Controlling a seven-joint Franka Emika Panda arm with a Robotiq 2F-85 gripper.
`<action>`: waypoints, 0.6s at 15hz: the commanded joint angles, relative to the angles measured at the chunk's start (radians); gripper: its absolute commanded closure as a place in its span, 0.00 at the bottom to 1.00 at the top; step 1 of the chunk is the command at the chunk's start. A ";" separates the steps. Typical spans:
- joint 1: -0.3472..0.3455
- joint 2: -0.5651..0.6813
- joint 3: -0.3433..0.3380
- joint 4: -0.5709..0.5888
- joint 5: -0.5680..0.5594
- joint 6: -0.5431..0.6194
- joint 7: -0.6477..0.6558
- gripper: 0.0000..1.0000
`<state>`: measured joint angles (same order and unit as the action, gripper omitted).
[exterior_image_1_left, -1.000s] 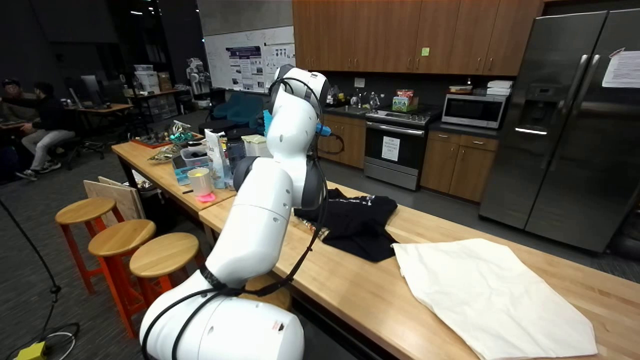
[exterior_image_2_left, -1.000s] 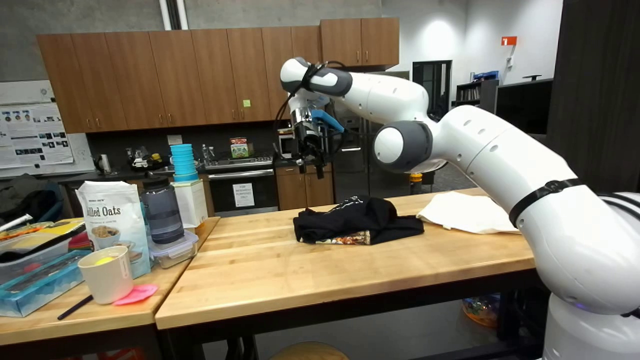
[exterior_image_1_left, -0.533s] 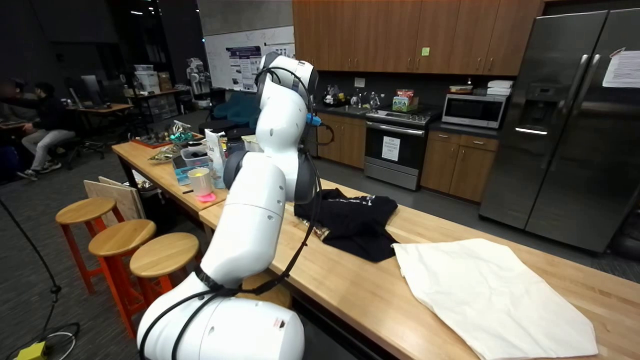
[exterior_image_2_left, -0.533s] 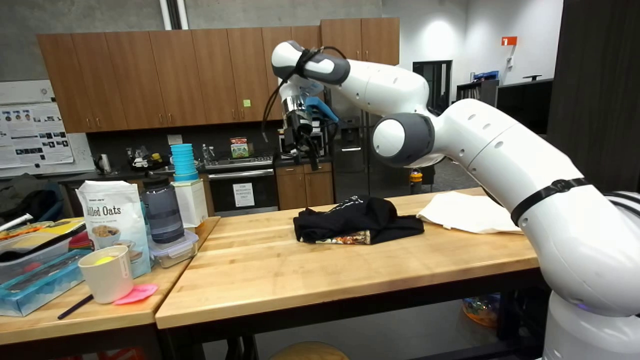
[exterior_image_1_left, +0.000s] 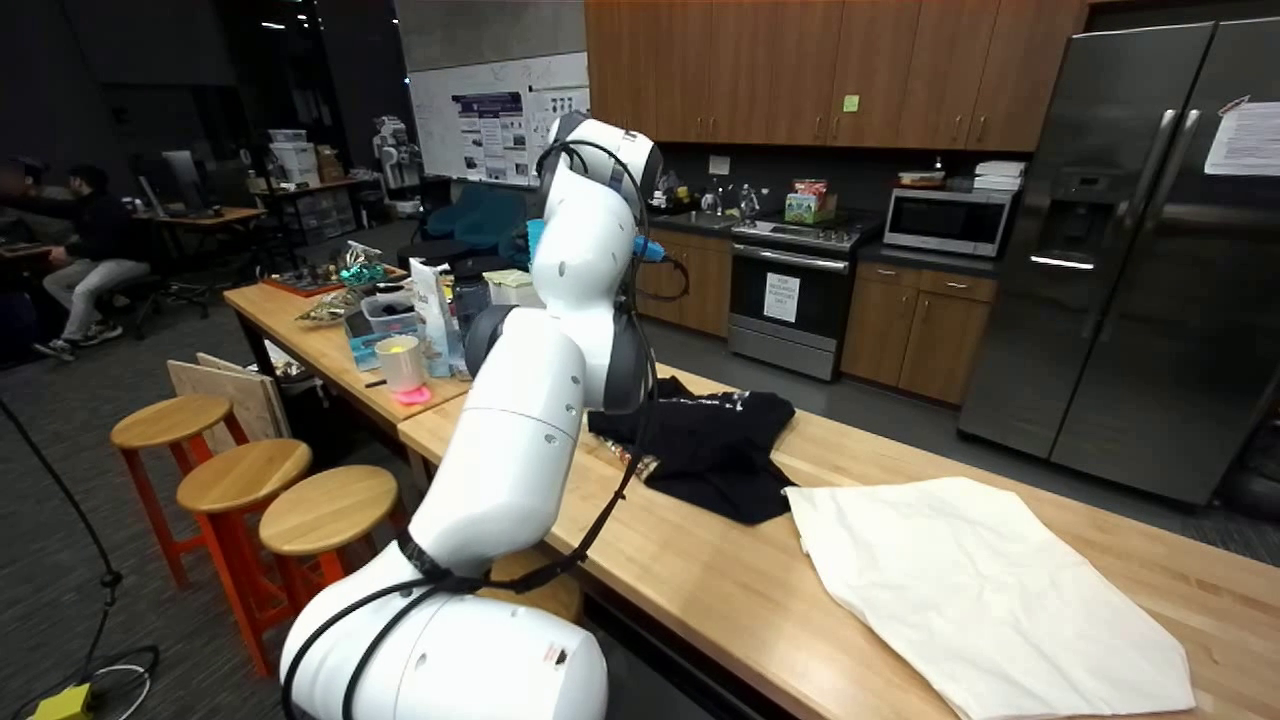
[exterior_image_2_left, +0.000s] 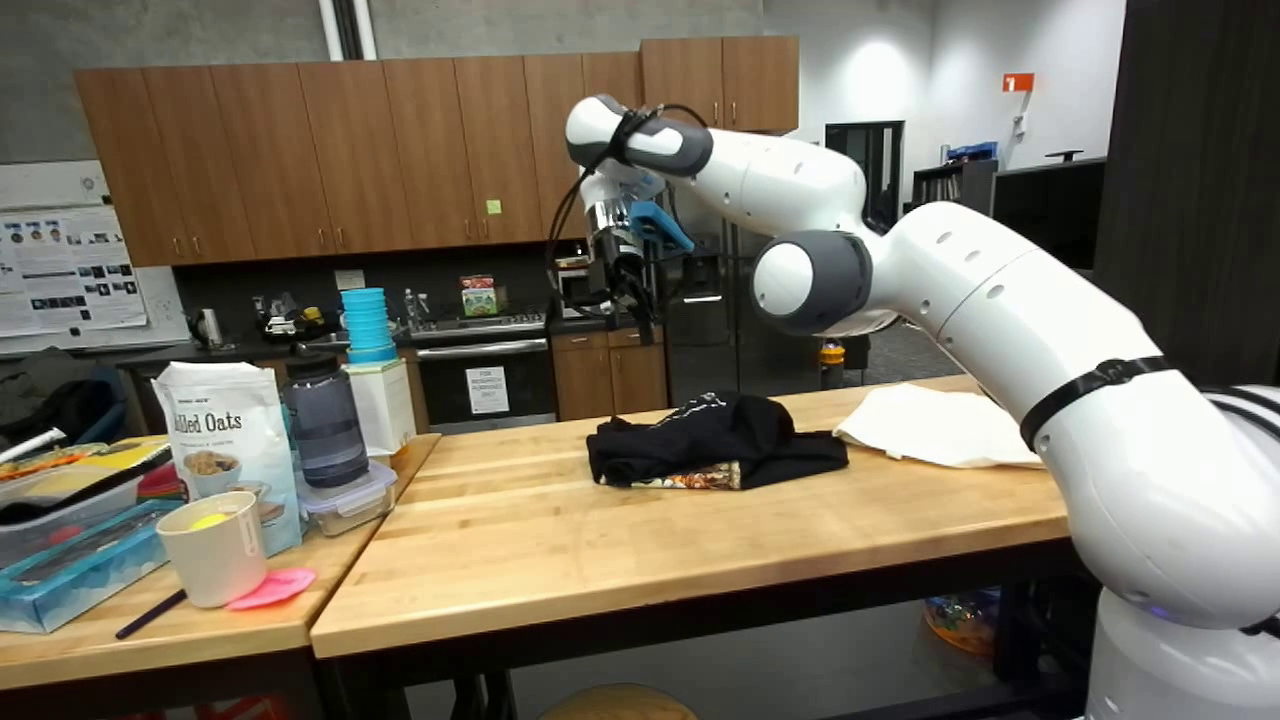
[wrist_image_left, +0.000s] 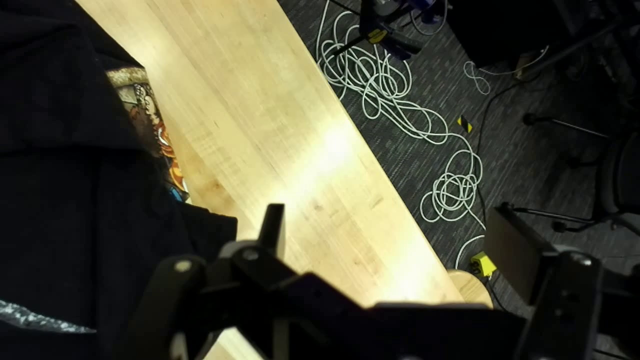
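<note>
Pincer (exterior_image_2_left: 626, 320): hangs high above the counter (exterior_image_2_left: 600, 545), aimed downward at a slight tilt; spread wide, gripping nothing and touching nothing.
Fingers (wrist_image_left: 517, 255): well apart in the wrist view, with counter wood visible between.
Black garment (exterior_image_2_left: 715, 440): lies on the counter in a bunched heap, well below the pincer and, by the look of it, nearer than any other loose thing.
From pincer to black garment: mostly downward, by judgement, plus a sideways shift; in an exterior view, below and toward the white cloth (exterior_image_2_left: 930, 425); in the wrist view, off to the left rather than between the fingers, with a dark corner (wrist_image_left: 212, 227) ending just beside one of them.
Arm (exterior_image_2_left: 800, 185): the only one present, so also the nearer; extends over the counter from the side with the stools (exterior_image_1_left: 330, 508).
Long axis of the black garment: runs roughly along the counter's length in both exterior views, though only weakly marked because of the bunching.
Facing of the black garment: shows a printed strip (exterior_image_2_left: 700, 476) along the side toward the stools, and white lettering (exterior_image_2_left: 700, 405) up on top.
Top and bottom end: impossible to pick out among the folds.
End toward the white cloth: tapers to a corner near the cloth; touching or just apart, not possible to tell from these views.
</note>
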<state>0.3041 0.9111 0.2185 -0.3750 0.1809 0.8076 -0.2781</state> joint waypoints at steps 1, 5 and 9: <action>-0.042 0.047 0.005 0.028 0.019 -0.024 -0.021 0.00; -0.048 0.075 -0.010 0.032 -0.010 -0.029 -0.043 0.00; -0.011 0.079 -0.036 0.038 -0.072 -0.018 -0.076 0.00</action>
<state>0.2631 0.9851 0.2131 -0.3748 0.1652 0.8009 -0.3076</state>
